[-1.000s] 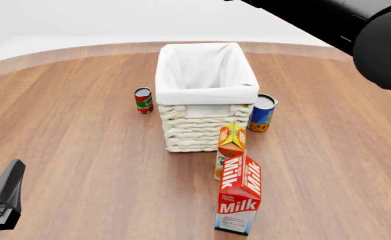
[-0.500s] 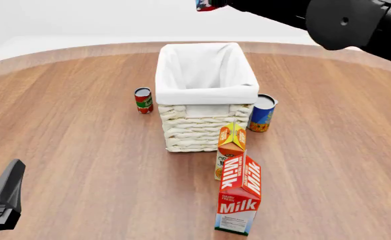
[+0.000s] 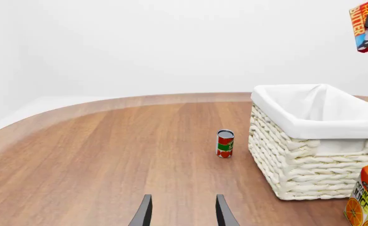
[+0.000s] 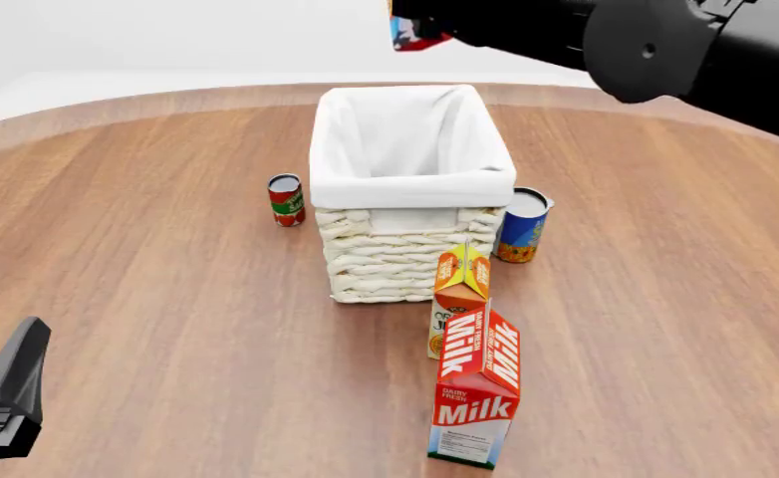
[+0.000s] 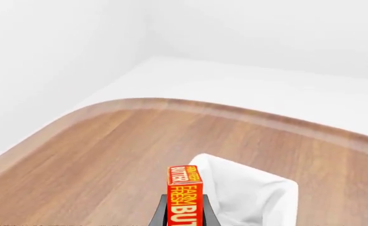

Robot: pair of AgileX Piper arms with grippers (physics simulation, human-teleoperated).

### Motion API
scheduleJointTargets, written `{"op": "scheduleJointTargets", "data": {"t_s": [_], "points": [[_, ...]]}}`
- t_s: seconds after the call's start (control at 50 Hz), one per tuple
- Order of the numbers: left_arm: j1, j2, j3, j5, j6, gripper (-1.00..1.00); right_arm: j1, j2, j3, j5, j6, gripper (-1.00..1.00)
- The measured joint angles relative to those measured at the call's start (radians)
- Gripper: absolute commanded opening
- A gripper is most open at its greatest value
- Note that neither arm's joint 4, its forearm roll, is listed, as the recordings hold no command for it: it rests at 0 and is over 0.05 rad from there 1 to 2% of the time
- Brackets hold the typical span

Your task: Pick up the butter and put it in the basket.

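Note:
The butter (image 4: 408, 34) is a small red and orange box with a blue end, held high in the air by my right gripper (image 4: 423, 28), which is shut on it. It hangs above the far end of the basket (image 4: 412, 185), a cream wicker basket with white lining. In the right wrist view the butter (image 5: 184, 195) sits between the fingers, with the basket (image 5: 254, 193) below. The left wrist view shows the butter (image 3: 366, 24) above the basket (image 3: 316, 123). My left gripper (image 3: 182, 214) is open and empty, low at the near left (image 4: 4, 398).
A small tomato can (image 4: 286, 199) stands left of the basket and a blue can (image 4: 523, 226) stands right of it. An orange juice carton (image 4: 461, 294) and a tall red milk carton (image 4: 477, 393) stand in front of the basket.
My right arm has swung left and down, bringing the butter into the front view above the basket's far end. The left arm has not moved.

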Motion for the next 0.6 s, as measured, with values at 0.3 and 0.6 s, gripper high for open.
{"op": "scheduleJointTargets", "data": {"t_s": [0.3, 0.6], "points": [[0.000, 0.000, 0.000, 0.000, 0.000, 1.00, -0.004, 0.007, 0.014, 0.001, 0.002, -1.00], [0.000, 0.000, 0.000, 0.000, 0.000, 1.00, -0.006, 0.014, 0.032, -0.006, 0.000, -1.00]]}}
